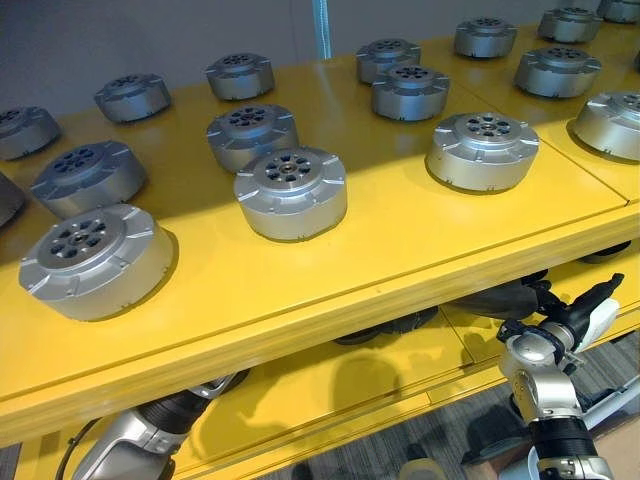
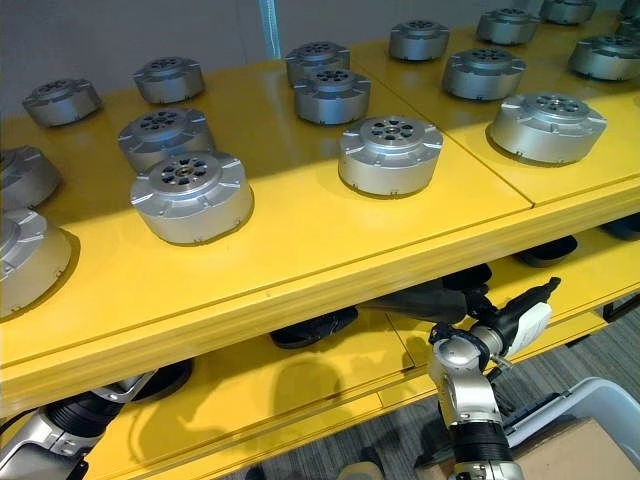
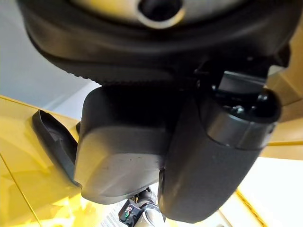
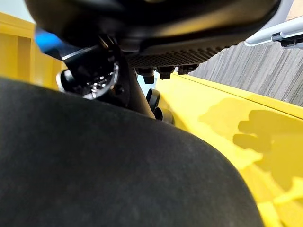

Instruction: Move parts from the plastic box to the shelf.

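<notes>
Overhead, parts [image 1: 290, 192] crowd the shelf [image 1: 400, 250] — right hand [image 1: 585, 318] below.

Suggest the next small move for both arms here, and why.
Probably ease the part forward a little, deeper onto the lower shelf, before lowering it. Both arms reach in under the yellow top shelf. The left hand and right hand sit either side of a smooth black part. Whether it rests on the shelf yet is unclear.
</notes>
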{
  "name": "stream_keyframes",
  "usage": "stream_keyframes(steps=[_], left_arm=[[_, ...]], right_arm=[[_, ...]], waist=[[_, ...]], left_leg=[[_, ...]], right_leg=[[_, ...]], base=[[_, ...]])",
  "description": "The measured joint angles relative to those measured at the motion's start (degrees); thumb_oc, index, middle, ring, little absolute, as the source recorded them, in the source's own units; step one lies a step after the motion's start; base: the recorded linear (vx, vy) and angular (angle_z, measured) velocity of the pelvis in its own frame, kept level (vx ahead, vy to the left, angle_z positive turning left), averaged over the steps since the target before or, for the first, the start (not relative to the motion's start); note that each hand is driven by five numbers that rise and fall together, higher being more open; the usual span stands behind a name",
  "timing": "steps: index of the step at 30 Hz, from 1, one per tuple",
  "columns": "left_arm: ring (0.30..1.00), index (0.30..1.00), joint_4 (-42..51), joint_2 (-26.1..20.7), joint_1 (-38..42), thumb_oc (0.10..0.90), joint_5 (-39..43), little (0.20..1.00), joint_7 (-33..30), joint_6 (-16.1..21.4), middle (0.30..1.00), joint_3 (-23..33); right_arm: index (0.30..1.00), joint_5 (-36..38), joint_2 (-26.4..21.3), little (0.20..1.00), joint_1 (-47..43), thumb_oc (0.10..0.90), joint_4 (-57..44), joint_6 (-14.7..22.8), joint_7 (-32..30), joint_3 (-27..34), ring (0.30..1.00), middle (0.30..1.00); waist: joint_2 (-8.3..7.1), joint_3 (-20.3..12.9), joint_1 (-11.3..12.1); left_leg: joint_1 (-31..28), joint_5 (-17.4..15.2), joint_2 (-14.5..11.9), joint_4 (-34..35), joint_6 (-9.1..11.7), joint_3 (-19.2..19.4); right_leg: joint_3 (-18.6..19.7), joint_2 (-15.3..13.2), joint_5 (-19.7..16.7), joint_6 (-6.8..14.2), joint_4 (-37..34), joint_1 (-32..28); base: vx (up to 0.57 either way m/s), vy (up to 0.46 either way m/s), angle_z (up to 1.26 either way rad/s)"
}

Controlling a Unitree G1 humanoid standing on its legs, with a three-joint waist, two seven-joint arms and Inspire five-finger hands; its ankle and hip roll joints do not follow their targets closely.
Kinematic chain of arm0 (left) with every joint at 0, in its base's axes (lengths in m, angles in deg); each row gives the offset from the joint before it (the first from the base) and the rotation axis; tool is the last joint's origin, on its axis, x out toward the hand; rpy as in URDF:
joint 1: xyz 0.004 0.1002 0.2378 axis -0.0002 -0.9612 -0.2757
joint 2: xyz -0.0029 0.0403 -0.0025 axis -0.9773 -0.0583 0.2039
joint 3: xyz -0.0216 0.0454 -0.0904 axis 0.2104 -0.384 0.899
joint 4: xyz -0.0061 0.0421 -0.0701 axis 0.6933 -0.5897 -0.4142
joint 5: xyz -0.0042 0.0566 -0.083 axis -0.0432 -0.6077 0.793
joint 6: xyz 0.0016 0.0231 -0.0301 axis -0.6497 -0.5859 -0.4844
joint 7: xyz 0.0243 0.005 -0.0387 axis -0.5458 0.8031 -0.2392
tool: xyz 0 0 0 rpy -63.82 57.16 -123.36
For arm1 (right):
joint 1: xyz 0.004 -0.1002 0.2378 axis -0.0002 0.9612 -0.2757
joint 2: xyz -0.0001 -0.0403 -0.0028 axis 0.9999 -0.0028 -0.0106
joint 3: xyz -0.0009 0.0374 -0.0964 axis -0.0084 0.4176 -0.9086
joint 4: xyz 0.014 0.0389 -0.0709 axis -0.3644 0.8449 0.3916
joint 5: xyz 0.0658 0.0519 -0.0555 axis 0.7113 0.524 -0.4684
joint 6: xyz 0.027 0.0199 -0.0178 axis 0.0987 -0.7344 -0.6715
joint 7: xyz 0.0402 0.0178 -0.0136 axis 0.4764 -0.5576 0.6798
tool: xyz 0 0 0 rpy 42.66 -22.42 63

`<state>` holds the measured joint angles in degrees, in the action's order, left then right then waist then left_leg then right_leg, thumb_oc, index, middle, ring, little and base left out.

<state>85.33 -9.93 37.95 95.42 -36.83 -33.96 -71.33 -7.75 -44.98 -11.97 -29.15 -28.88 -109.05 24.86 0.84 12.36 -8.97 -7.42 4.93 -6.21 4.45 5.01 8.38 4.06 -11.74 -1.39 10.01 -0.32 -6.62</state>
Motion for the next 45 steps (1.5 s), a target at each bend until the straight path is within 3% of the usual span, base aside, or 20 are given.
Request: stream_keyframes(steps=[11,13,15,16,17,18,19,20,22,24,28,30,31,32,33,34,37,39,41,45], left_arm=[[0.300,0.300,0.3,0.3,-2.5,0.400,0.0,0.300,1.1,0.0,0.300,1.0],[0.300,0.300,0.0,0.8,-2.7,0.400,0.1,0.300,1.8,0.1,0.300,0.4],[0.300,0.300,0.0,0.8,-2.8,0.400,0.2,0.300,2.8,1.1,0.300,0.1],[0.300,0.300,0.3,1.0,-2.6,0.400,0.2,0.300,3.6,1.7,0.300,0.1],[0.300,0.300,0.1,2.0,-2.7,0.400,0.2,0.300,3.8,2.2,0.300,0.3],[0.300,0.300,-0.1,2.7,-2.8,0.400,0.1,0.300,3.8,2.2,0.300,0.6],[0.300,0.300,-0.8,2.3,-2.7,0.400,0.2,0.300,4.3,2.2,0.300,0.3],[0.300,0.300,-1.3,1.8,-2.9,0.400,0.2,0.300,4.9,2.2,0.300,0.0],[0.300,0.300,-1.9,1.0,-2.9,0.400,1.4,0.300,5.2,2.2,0.300,-0.2],[0.300,0.300,-1.8,0.2,-2.9,0.400,2.3,0.300,5.0,2.2,0.300,-0.6],[0.300,0.300,-1.6,-0.1,-3.0,0.400,2.4,0.300,4.7,2.2,0.300,-0.5],[0.300,0.300,-1.6,-0.4,-4.2,0.400,2.4,0.300,4.7,2.2,0.300,-0.2],[0.300,0.300,-1.6,-0.4,-4.6,0.400,2.4,0.300,4.7,2.2,0.300,-0.1],[0.300,0.300,-1.8,-0.6,-4.6,0.400,2.5,0.300,4.7,2.0,0.300,0.1],[0.300,0.300,-1.5,-0.5,-5.0,0.400,2.5,0.300,4.8,1.9,0.300,0.1],[0.300,0.300,-1.4,-0.6,-5.3,0.400,2.5,0.300,4.8,1.9,0.300,0.1],[0.300,0.300,-0.3,-0.7,-6.3,0.400,2.5,0.300,4.8,1.9,0.300,0.9],[0.300,0.300,0.6,-1.0,-6.9,0.400,2.4,0.300,4.9,1.8,0.300,2.0],[0.300,0.300,0.6,-0.6,-8.4,0.400,2.4,0.300,5.0,1.6,0.300,2.3],[0.300,0.300,0.6,-0.8,-9.5,0.400,2.9,0.300,5.1,1.5,0.300,2.3]], right_arm=[[1.000,-1.8,0.1,1.000,0.5,0.900,1.4,-2.1,2.2,-1.8,1.000,1.000],[1.000,-1.2,-0.7,1.000,1.5,0.900,2.7,-1.3,2.4,-2.1,1.000,1.000],[1.000,-0.4,-1.4,1.000,2.2,0.900,3.8,0.2,3.5,-1.4,1.000,1.000],[1.000,0.6,-2.0,1.000,2.5,0.900,4.0,1.1,3.9,-0.4,1.000,1.000],[1.000,1.0,-2.3,1.000,2.8,0.900,4.1,2.0,4.8,0.4,1.000,1.000],[1.000,1.9,-2.6,1.000,2.9,0.900,4.2,2.8,5.5,0.7,1.000,1.000],[1.000,2.7,-1.5,1.000,3.8,0.900,4.6,2.9,5.5,0.1,1.000,1.000],[1.000,2.8,-0.8,1.000,4.4,0.900,5.6,2.9,5.2,-0.3,1.000,1.000],[1.000,2.8,0.2,1.000,4.7,0.900,6.3,2.6,4.5,-1.7,1.000,1.000],[1.000,2.8,0.2,1.000,4.6,0.900,6.4,2.7,3.7,-2.2,1.000,1.000],[1.000,2.8,2.0,1.000,4.4,0.900,8.1,2.9,3.7,-2.8,1.000,1.000],[1.000,2.8,2.9,1.000,4.4,0.900,9.3,2.9,4.9,-3.2,1.000,1.000],[1.000,2.8,3.1,1.000,4.3,0.900,9.7,2.9,5.2,-3.3,1.000,1.000],[1.000,2.9,3.1,1.000,4.0,0.900,10.1,2.8,5.4,-3.4,1.000,1.000],[1.000,3.0,3.0,1.000,4.1,0.900,10.1,2.7,5.3,-3.4,1.000,1.000],[1.000,3.1,3.0,1.000,4.1,0.900,10.1,2.7,5.4,-3.3,1.000,1.000],[1.000,3.1,3.6,1.000,4.4,0.900,10.0,3.5,5.6,-3.6,1.000,1.000],[1.000,3.1,3.6,1.000,4.1,0.900,9.9,3.7,6.0,-4.3,1.000,1.000],[1.000,3.4,3.6,1.000,4.2,0.900,10.0,3.4,6.0,-4.7,1.000,1.000],[1.000,3.3,3.6,1.000,4.9,0.900,10.0,2.8,5.8,-5.4,1.000,1.000]], waist=[[-0.25,-1.4,1.9],[-0.94,-2.5,1.7],[-2.54,-2.7,2.1],[-2.74,-2.7,1.6],[-2.38,-2.8,1.5],[-0.24,-3.9,1.5],[-1.03,-3.9,0.7],[-1.33,-3.9,0.8],[-1.69,-3.9,0.6],[-1.34,-4.0,-0.1],[-1.82,-3.9,1.0],[-1.84,-3.8,2.0],[-1.18,-3.8,3.1],[-0.59,-2.8,3.7],[-0.39,-2.6,4.1],[-0.58,-2.6,4.5],[-2.03,-2.6,5.4],[-3.21,-2.6,7.5],[-1.60,-3.0,7.2],[-1.45,-3.0,6.7]], left_leg=[[1.9,1.4,-2.7,0.1,1.5,-3.3],[3.9,1.9,-2.7,-0.8,0.1,-2.0],[9.0,-3.1,-0.2,-12.1,-1.7,3.9],[13.0,-7.1,3.3,-21.6,-2.1,2.9],[15.1,-10.6,5.3,-25.2,-3.6,1.2],[14.2,-12.0,6.8,-22.1,-6.9,-0.5],[12.1,-11.3,7.8,-18.8,-8.8,0.3],[10.5,-10.5,8.2,-16.7,-9.3,0.6],[8.9,-9.1,9.0,-13.3,-10.7,0.8],[8.1,-7.8,10.2,-10.4,-10.9,0.3],[5.9,-5.5,10.8,-6.6,-10.5,1.3],[5.0,-4.2,9.4,-5.2,-11.1,3.7],[5.4,-4.4,7.4,-5.0,-11.6,5.4],[5.9,-4.8,5.4,-4.9,-12.4,6.7],[6.5,-4.8,4.4,-5.5,-12.4,7.2],[6.4,-4.6,4.4,-5.7,-11.9,7.4],[7.5,-4.0,5.4,-6.6,-10.4,8.1],[9.2,-3.7,6.5,-7.0,-9.7,9.4],[10.1,-1.8,5.6,-5.9,-8.9,8.7],[8.7,-0.4,5.1,-2.9,-7.5,8.3]], right_leg=[[-3.9,3.2,-0.4,-1.6,-1.6,-1.6],[-6.6,2.9,-0.4,-2.6,-2.3,-1.2],[-7.2,-0.6,-0.6,-2.6,-2.0,0.2],[-6.2,-2.2,-0.3,-1.7,-0.2,1.7],[-5.8,-2.9,-0.7,-1.1,1.2,3.3],[-4.7,-2.5,-0.6,-0.9,2.8,4.8],[-4.2,-3.6,0.0,-0.5,5.2,5.7],[-3.9,-3.4,1.5,-0.8,8.4,7.6],[-1.7,0.4,3.4,-1.9,9.6,9.1],[-0.1,1.0,3.3,-2.2,8.9,9.2],[-0.5,1.0,-0.2,0.1,7.5,8.6],[-2.0,2.9,-3.9,0.0,7.0,9.7],[-2.0,4.4,-8.3,1.7,3.5,9.3],[-3.7,5.4,-5.6,0.1,10.2,11.4],[-5.2,5.8,0.4,-3.2,23.8,14.8],[-5.8,5.6,2.9,-4.0,28.8,15.6],[-6.3,4.8,9.9,-3.8,21.8,7.6],[-6.5,4.2,11.5,-4.6,13.3,4.9],[-7.0,5.7,9.1,-5.3,8.9,4.1],[-6.3,7.3,8.3,-6.1,7.5,4.1]], base=[[-0.05,-0.143,0.16],[-0.42,0.073,0.50],[-0.40,0.168,0.34],[-0.28,0.307,0.13],[-0.29,0.360,-0.13],[-0.14,0.210,-0.23],[-0.17,0.180,-0.27],[-0.16,0.159,-0.12],[-0.13,0.153,-0.06],[-0.07,0.082,0.15],[-0.19,0.036,-0.14],[-0.27,0.006,-0.65],[-0.21,-0.035,-0.75],[-0.18,-0.112,-0.72],[-0.10,-0.149,-0.45],[-0.08,-0.246,-0.20],[-0.13,-0.248,-0.10],[-0.14,-0.142,-0.31],[-0.10,-0.114,-0.03],[-0.07,-0.113,-0.09]])
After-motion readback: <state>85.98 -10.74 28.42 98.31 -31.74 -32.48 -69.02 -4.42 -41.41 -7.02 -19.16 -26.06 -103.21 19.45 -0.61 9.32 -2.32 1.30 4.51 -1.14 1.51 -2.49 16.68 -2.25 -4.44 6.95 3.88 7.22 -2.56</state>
